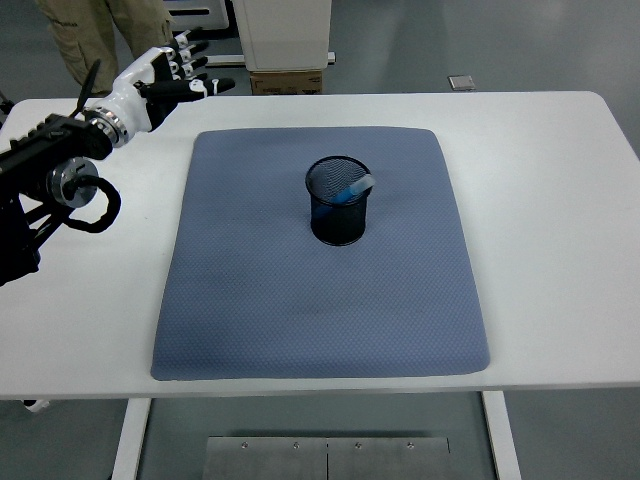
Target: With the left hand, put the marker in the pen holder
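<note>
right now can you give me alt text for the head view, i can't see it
A black mesh pen holder stands on a blue-grey mat on a white table, with a marker leaning inside. The robot's left hand hovers open at the table's far left corner, holding nothing.

A: Setting — lab or test room?
B: Lab. Plain white table (540, 200) on a metal frame, bare grey floor (450, 40) at 12 o'clock, white cabinet (281, 30) over a cardboard box (287, 81). A person's trouser legs (100, 30) at 11 o'clock.
</note>
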